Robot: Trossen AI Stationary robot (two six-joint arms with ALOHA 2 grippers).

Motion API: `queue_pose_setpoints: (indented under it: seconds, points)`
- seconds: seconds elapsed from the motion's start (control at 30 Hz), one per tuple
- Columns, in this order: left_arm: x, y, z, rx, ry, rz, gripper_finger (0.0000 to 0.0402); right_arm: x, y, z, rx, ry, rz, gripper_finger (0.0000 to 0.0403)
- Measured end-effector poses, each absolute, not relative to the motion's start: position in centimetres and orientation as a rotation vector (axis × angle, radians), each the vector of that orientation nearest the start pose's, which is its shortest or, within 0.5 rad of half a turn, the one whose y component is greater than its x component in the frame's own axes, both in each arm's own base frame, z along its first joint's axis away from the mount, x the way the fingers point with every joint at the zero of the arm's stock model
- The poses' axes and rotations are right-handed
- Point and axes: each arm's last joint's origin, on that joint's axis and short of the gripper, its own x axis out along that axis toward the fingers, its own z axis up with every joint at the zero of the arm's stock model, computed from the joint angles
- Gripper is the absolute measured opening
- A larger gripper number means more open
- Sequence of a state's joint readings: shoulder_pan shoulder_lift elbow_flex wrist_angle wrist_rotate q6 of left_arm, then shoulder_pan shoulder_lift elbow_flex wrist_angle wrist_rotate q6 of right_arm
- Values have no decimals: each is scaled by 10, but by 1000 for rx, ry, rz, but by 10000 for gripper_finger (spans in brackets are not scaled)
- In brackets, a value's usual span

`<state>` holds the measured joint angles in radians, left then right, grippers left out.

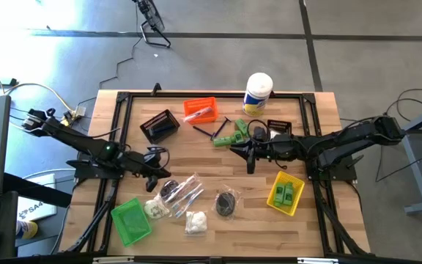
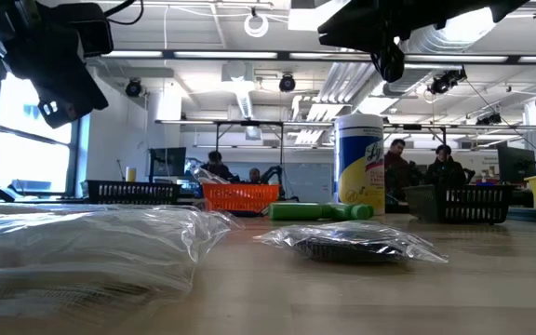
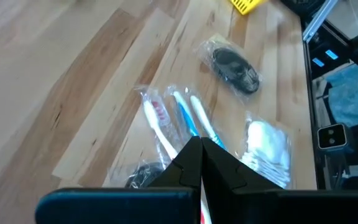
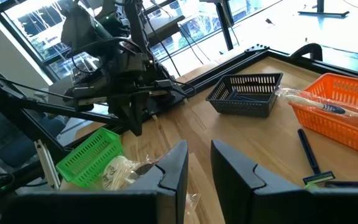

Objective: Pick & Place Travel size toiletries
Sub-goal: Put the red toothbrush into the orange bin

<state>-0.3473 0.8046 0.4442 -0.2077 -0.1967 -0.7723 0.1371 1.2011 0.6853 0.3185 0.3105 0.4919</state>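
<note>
Toiletries lie scattered around the canister [image 1: 258, 93]: green bottles [image 1: 229, 136] just in front of it, toothbrush packet [image 1: 185, 193], puff bag [image 1: 195, 221] and dark bundle [image 1: 226, 202] well in front. Only the left wrist view resolves the toothbrushes [image 3: 178, 122] inside the wrap; the high and right wrist views show a razor [image 4: 312, 163] beside the orange bin [image 4: 344, 117]. The left gripper [image 1: 154, 178] hovers over the packets, fingers together. The right gripper [image 1: 249, 157] hangs above bare table, fingers slightly apart, empty. Canister label text is unreadable.
</note>
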Motion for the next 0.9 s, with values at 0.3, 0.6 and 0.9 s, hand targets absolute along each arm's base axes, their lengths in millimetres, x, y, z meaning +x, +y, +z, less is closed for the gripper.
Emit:
queue_pose_setpoints:
  seconds: [0.3, 0.6, 0.9]
  points:
    - [161, -52, 211, -591, 573, 71, 0, 260, 28, 262, 448, 153, -194, 61]
    - [161, -52, 211, -590, 573, 71, 83, 260, 28, 262, 448, 156, -184, 61]
    - [161, -52, 211, -582, 569, 92, 209, 260, 28, 262, 443, 156, -183, 62]
